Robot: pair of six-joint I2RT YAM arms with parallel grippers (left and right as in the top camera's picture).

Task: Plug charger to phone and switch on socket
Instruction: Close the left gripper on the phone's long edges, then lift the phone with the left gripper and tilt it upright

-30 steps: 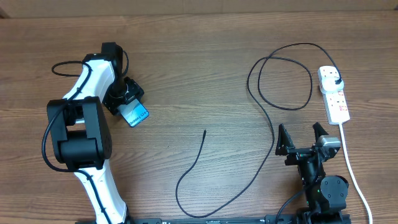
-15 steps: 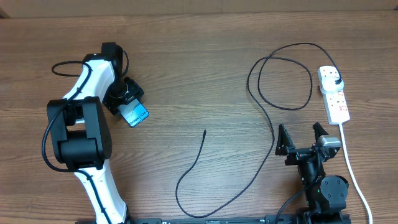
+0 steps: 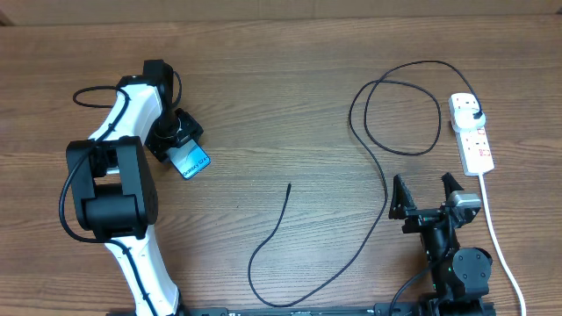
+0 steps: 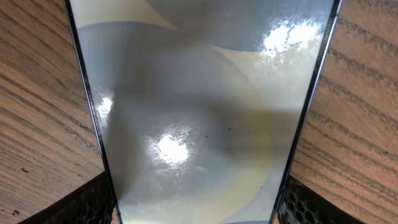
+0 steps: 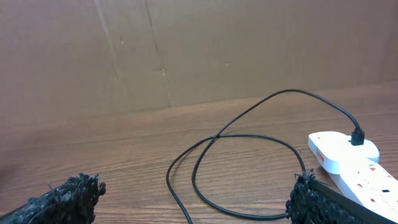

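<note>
The phone, cyan-blue screen up, lies on the table at the left; in the left wrist view its glossy screen fills the frame between my fingers. My left gripper is shut on the phone's edges. The black charger cable loops from its plug in the white socket strip and runs down to a free connector tip at mid-table. In the right wrist view the loop and the strip show. My right gripper is open and empty, just right of the cable.
The strip's white cord runs down the right side past my right arm's base. A cardboard wall stands behind the table's far edge.
</note>
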